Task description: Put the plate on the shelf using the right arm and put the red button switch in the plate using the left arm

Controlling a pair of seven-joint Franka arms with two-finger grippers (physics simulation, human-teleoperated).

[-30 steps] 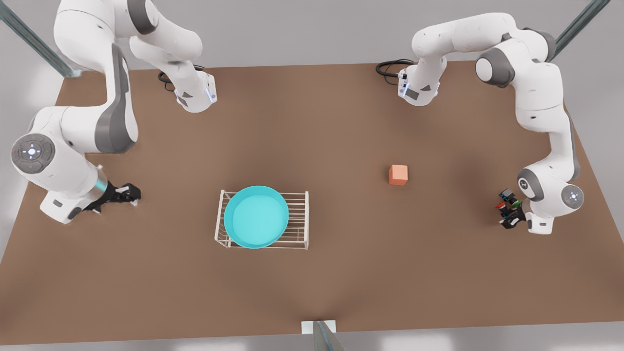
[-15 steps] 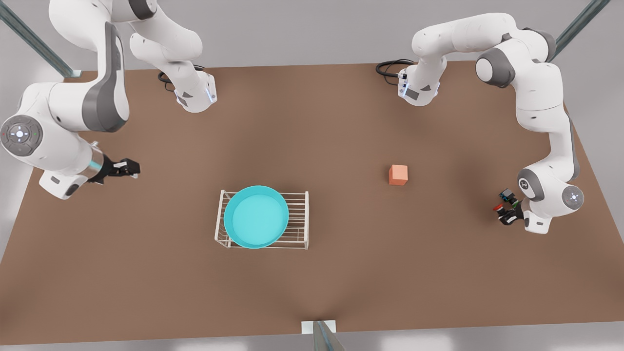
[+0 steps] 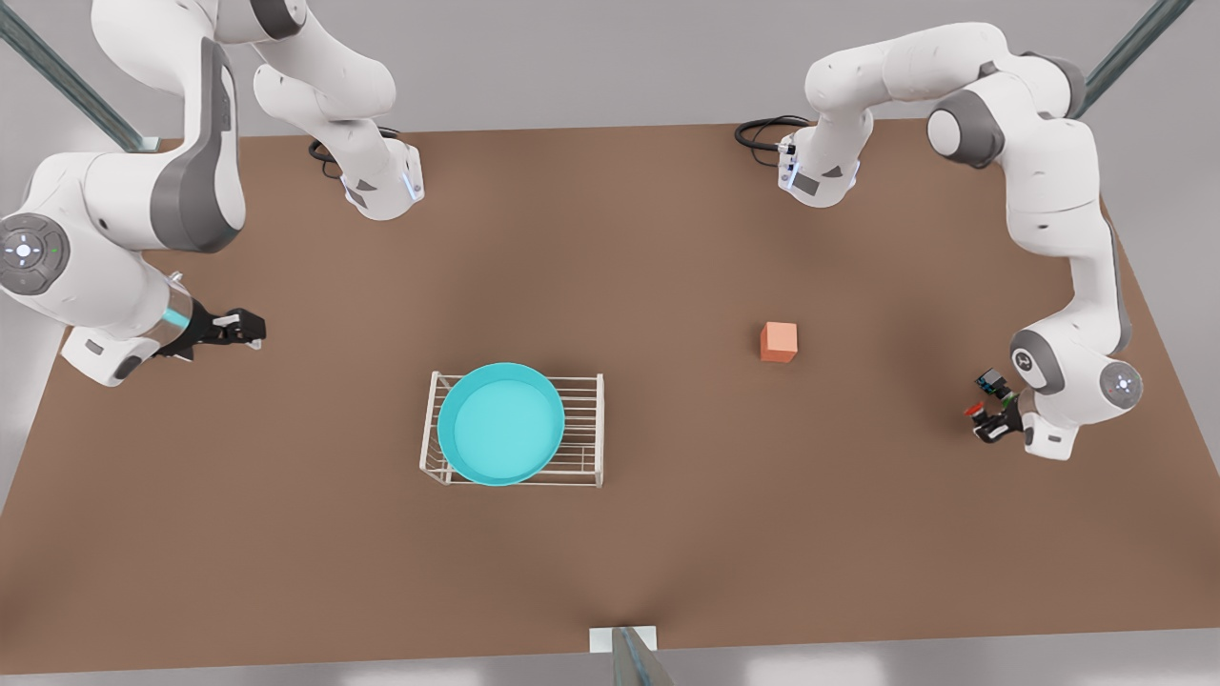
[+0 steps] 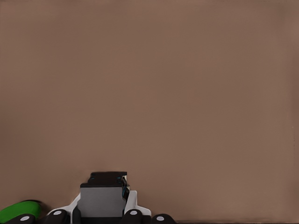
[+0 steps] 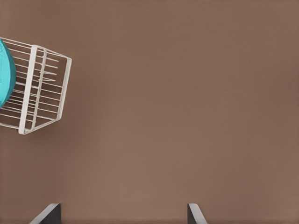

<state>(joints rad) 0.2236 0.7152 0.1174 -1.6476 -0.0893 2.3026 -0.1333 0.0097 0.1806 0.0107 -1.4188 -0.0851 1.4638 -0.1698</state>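
Note:
The turquoise plate (image 3: 500, 424) lies on the white wire shelf (image 3: 583, 431); the right wrist view shows the shelf (image 5: 42, 88) and the plate's rim (image 5: 3, 74) from a distance. My right gripper (image 3: 243, 329) hovers open and holds nothing, well off toward the front view's left of the shelf. At the front view's far right, my left gripper (image 3: 993, 425) is low over the table, shut on the red button switch (image 3: 973, 411). In the left wrist view the switch's grey and dark body (image 4: 103, 195) sits between the fingers; its red cap is hidden there.
A like switch with a green cap (image 3: 997, 388) stands right beside the left gripper; its green cap (image 4: 18, 211) shows in the left wrist view. An orange-pink cube (image 3: 779, 341) rests between the shelf and the left arm. Both arm bases stand at the table's far edge.
The right arm has drawn back and risen toward the front view's upper left, away from the shelf. The left gripper has shifted slightly, the red cap moving with it.

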